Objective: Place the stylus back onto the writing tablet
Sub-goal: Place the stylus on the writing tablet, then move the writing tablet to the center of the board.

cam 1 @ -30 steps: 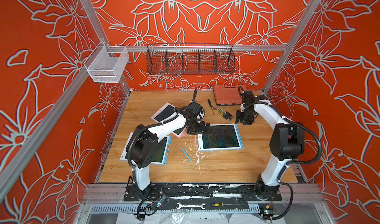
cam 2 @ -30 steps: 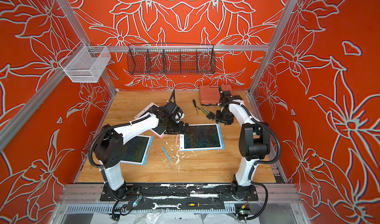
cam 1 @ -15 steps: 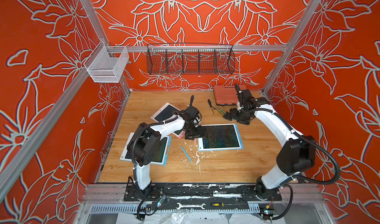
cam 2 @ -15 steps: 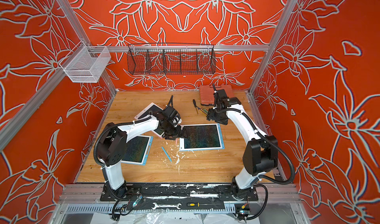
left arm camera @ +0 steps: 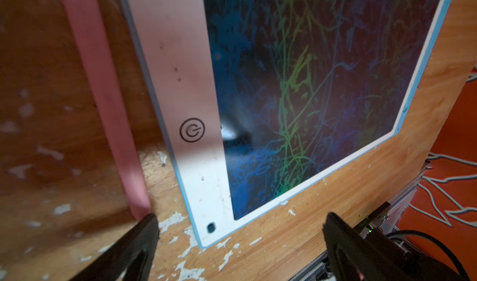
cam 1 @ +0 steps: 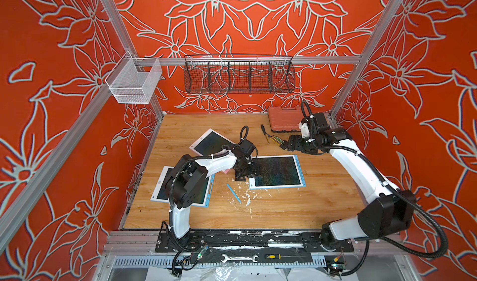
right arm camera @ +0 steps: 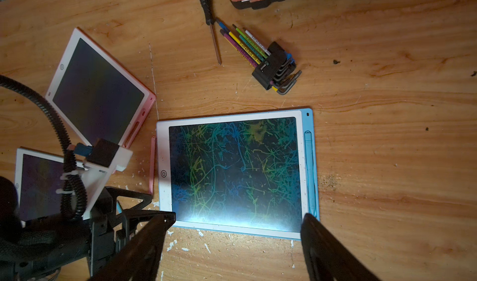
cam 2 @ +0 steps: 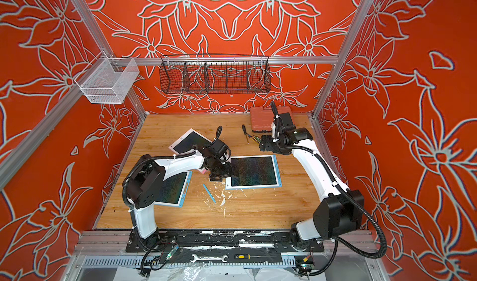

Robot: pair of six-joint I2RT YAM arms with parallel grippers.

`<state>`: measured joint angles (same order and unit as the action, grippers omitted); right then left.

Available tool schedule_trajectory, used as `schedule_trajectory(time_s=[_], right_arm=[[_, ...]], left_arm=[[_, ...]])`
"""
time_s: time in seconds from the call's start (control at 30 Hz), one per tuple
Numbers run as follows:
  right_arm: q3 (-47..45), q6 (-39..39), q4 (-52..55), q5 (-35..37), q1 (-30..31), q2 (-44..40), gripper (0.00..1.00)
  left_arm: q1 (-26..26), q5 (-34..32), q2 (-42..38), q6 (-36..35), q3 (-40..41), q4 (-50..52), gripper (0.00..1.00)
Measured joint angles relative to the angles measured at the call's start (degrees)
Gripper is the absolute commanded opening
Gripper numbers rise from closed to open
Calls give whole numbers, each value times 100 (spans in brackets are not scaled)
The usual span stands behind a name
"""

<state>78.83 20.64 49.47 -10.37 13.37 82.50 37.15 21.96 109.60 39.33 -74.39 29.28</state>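
Right wrist view shows a pink stylus [right arm camera: 153, 163] lying on the bench [right arm camera: 387, 137] just beside the blue writing tablet [right arm camera: 165, 148]. Both top views hide it under the left pincer [cam 1: 244, 175], spread wide and empty. Right pincer [right arm camera: 237, 241] gapes, holding nothing.

A robot test cell in a lab or workshop: boxed in by silver aluminium framing rails [cam 1: 247, 59] and orange cloth walls printed with white flowers [cam 1: 247, 13], floored with a scuffed wooden tabletop [cam 1: 296, 210]. Fitted with a black wire basket [cam 1: 238, 77], an orange plastic tool case [cam 1: 282, 118], a steel spanner [cam 1: 240, 258].
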Motion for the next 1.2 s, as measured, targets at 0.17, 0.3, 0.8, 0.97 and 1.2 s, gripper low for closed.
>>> schedule_trajectory(time_s=[0.17, 0.3, 0.8, 0.97, 1.2], right_arm=[[-7, -162, -2, -127, 0, -68, 84], [-173, -262, -2, -208, 0, -216, 85], [-424, -457, 52, -313, -7, -566, 85], [-498, -457, 52, -289, -26, -660, 85], [-509, -461, 44, -251, -48, -713, 85]], left_arm=[[74, -160, 186, 212, -229, -22, 97], [74, -238, 284, 365, -317, -63, 97], [83, -483, 758, 485, -1010, -15, 97], [133, -476, 905, 494, -1224, 2, 97], [348, -455, 1145, 601, -1576, -4, 97]])
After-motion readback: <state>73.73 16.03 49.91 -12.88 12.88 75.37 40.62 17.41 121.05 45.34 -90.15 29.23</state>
